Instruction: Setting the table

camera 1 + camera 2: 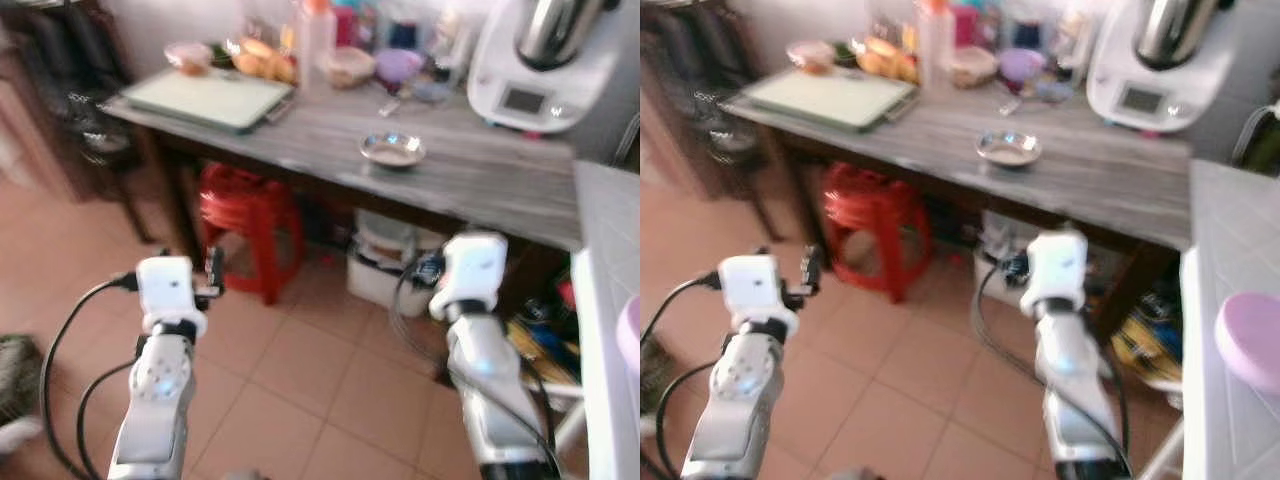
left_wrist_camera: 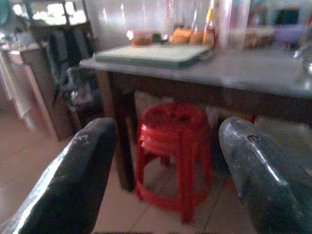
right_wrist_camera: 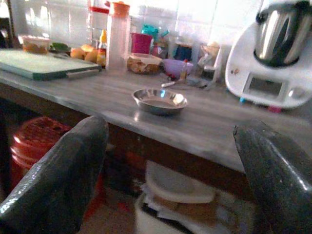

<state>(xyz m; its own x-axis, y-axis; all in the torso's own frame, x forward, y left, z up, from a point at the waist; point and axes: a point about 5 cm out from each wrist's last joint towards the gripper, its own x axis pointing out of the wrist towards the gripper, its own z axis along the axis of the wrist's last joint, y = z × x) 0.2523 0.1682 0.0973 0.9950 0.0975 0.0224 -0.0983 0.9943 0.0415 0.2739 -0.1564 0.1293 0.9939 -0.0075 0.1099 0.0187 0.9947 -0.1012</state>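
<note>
Steel bowl (image 3: 160,101) on grey table (image 1: 480,170), red stool (image 2: 173,146) beneath, left claw (image 2: 165,170) and right claw (image 3: 170,170) both released

A table (image 1: 480,180) stands ahead across the tiled floor (image 1: 320,390). A steel bowl (image 1: 392,150) sits near the middle of the tabletop, well apart from the cutting board (image 1: 205,97) at the table's left end. Behind the bowl, along the wall, stand a tall jug (image 1: 316,35), small bowls and jars. A kitchen machine (image 1: 545,65) stands on the right end. Under the table, a stack of stools (image 1: 245,215) stands at the left and a lidded bucket (image 1: 385,265) near the middle. A counter (image 1: 1230,270) runs along the right, with a round lid (image 1: 1252,340) lying on it.
</note>
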